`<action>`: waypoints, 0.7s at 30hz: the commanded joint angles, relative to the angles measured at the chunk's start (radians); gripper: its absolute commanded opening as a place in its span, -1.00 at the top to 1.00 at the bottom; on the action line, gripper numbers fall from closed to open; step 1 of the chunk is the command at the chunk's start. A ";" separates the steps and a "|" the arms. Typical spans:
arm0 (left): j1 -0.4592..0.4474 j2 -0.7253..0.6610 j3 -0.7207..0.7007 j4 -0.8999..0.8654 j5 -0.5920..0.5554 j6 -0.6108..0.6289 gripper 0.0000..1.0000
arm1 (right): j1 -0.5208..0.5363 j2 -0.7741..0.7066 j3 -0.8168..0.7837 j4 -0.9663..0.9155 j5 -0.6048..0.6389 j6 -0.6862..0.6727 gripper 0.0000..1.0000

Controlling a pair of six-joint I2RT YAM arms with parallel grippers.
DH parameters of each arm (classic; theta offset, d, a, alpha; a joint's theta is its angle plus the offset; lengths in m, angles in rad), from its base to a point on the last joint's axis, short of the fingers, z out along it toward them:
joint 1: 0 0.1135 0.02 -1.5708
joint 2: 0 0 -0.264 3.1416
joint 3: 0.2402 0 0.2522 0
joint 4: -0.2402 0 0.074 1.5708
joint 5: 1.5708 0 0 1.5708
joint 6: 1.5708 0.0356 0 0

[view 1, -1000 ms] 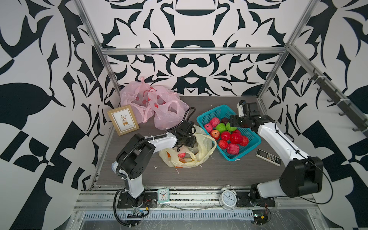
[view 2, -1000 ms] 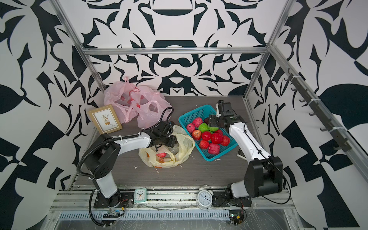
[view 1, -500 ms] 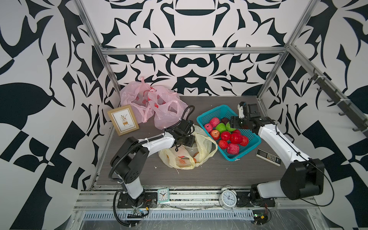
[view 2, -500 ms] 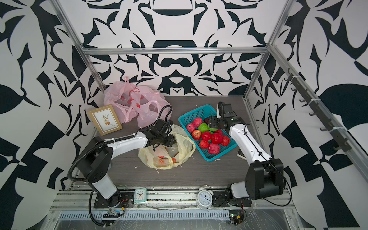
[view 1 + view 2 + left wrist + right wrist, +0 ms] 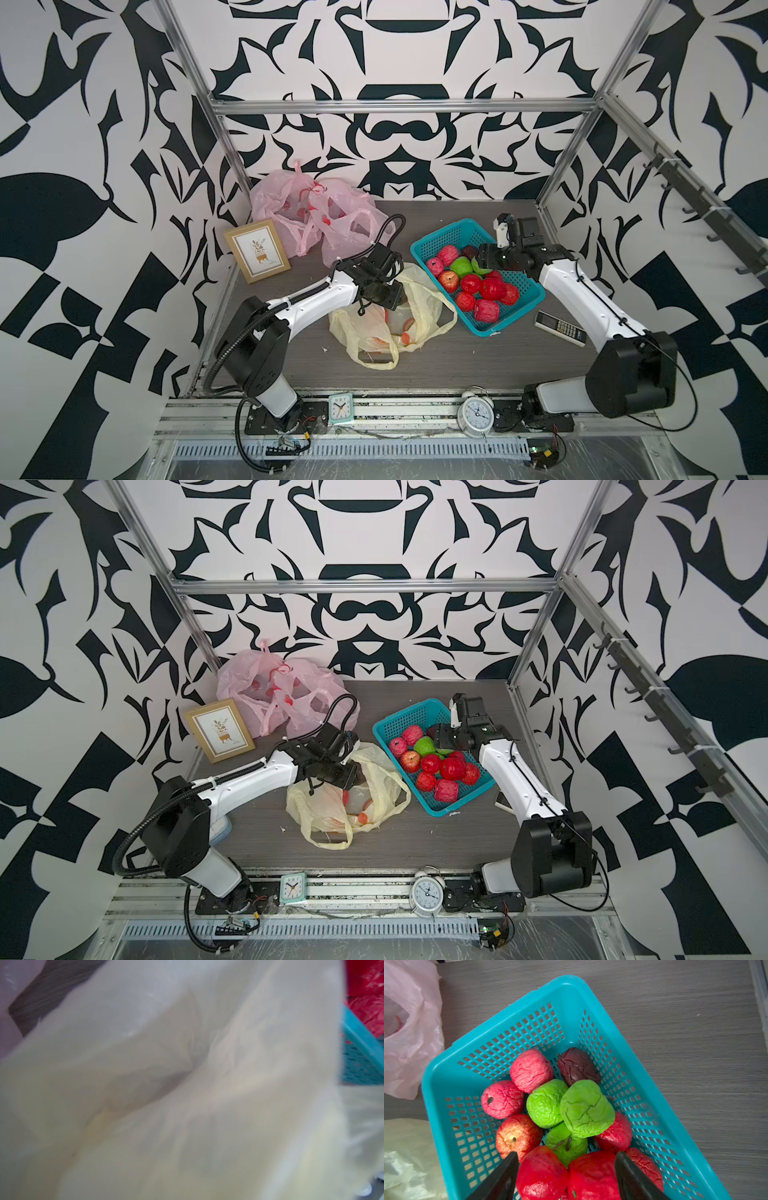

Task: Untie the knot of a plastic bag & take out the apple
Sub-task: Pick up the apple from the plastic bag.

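The left claw [image 5: 390,299] is pushed in at the mouth of the pale yellow plastic carrier bag [image 5: 361,328] lying mid-worktop [image 5: 457,365]. Yellow film blankets its wrist view, so I cannot tell whether it is parted or clenched. The right claw [image 5: 566,1153] hangs parted and empty over the turquoise slotted basket [image 5: 442,233].

The apple must be inside that yellow bag. Orange-red patches [image 5: 406,326] show through the film, but I cannot count fruit from them. The handles lie as loose loops, so the knot looks undone. I'd expect the film to be limp and slippery and to bunch around the fingers. The apple is probably light and yielding, like the wrinkled basket fruit, and best pinched across its widest part, clear of plastic.

There are one yellow bag, a heap of pink bags [image 5: 340,216] (two at least), one basket with roughly a dozen fruit, three of them green, one framed picture [image 5: 257,250], two clocks [image 5: 340,408] [image 5: 476,413] and one remote [image 5: 560,328].
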 commanded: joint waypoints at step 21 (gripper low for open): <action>0.072 -0.291 0.154 -0.336 0.448 0.147 0.00 | 0.006 -0.074 0.015 0.034 -0.116 0.039 -0.51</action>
